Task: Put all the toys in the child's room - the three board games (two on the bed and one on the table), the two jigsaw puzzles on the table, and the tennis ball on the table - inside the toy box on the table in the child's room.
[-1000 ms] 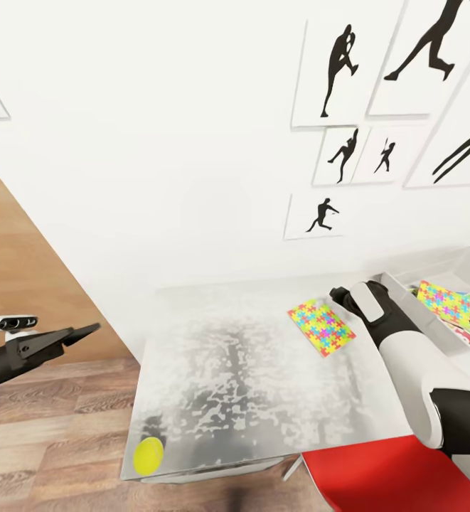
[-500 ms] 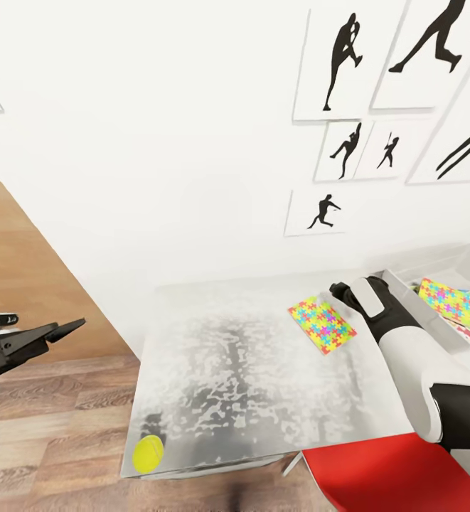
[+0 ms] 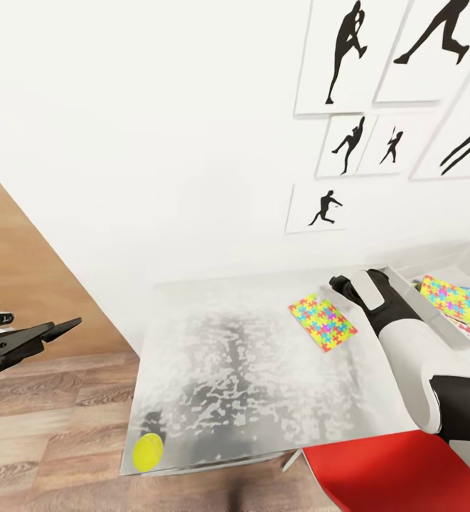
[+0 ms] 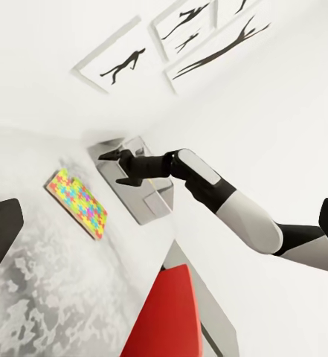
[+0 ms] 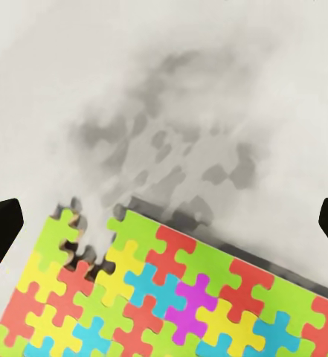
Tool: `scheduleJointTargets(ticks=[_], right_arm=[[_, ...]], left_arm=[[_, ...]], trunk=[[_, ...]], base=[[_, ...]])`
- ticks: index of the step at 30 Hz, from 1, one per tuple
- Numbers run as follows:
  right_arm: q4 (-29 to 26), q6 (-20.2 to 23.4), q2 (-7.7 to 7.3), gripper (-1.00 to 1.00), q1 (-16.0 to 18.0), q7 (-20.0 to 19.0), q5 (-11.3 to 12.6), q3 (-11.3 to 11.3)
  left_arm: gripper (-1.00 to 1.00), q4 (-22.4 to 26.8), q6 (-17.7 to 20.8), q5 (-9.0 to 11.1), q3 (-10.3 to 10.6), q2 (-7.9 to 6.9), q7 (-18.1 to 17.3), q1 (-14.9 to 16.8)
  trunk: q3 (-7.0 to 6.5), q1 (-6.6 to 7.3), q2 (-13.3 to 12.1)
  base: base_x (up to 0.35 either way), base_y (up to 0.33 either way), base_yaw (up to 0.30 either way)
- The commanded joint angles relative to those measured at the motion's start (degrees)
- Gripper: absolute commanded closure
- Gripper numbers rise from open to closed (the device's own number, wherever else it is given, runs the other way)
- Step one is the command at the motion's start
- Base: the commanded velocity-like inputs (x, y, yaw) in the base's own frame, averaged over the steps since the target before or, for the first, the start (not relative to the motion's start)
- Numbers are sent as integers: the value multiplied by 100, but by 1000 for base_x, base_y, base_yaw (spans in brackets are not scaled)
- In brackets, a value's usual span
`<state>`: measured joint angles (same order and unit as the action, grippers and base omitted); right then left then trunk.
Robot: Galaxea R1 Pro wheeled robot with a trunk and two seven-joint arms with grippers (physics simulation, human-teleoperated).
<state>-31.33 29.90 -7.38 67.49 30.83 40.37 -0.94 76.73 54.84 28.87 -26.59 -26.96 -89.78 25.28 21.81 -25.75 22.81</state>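
Jigsaw puzzle (image 3: 322, 324): flat on table (image 3: 227, 370), under my right gripper (image 4: 113, 167), fingers spread.
Tennis ball (image 3: 148, 452): near corner.
Left gripper (image 3: 64, 328): jaws parted, empty.

White-and-black arms, black hands

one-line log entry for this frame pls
right hand: open, above jigsaw puzzle on table | left hand: off table edge | tennis ball: near corner | toy box: holds puzzle

Your room: table (image 3: 249, 384) top bare between ball (image 3: 148, 452) and puzzle (image 3: 323, 324) | Blocks: right arm (image 3: 405, 341) beside puzzle; wall (image 3: 156, 142) behind; red chair (image 3: 391, 476) at near edge
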Motion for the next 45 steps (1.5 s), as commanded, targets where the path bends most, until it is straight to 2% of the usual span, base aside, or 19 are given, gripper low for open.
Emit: scheduleJointTargets(ticks=[1,13,21,26,39,45], right_arm=[[-9,17,0,-100,5,37,42,-3],[3,-15,-17,-100,75,37,56,14],[-3,-84,24,-100,66,51,47,7],[-4,-290,59,-100,49,68,48,16],[-50,-362,70,-100,4,598,55,-23],[-70,-364,77,-100,-3,998,94,-44]], left_arm=[[-100,1,59,-4,-1,-2,-22,4],[-100,-130,53,-18,-97,-11,-22,4],[-100,-184,53,-21,-117,-58,-22,4],[-100,-197,52,-21,-118,-70,-22,4],[-100,-202,45,-21,-111,-73,-15,4],[-100,-202,45,-34,-110,-73,-14,4]], trunk=[[16,-3,11],[88,-3,11],[136,-3,11],[165,-3,11],[210,-3,11],[211,-3,11]], base=[[0,0,0],[0,0,0],[0,0,0],[0,0,0],[0,0,0],[0,0,0]])
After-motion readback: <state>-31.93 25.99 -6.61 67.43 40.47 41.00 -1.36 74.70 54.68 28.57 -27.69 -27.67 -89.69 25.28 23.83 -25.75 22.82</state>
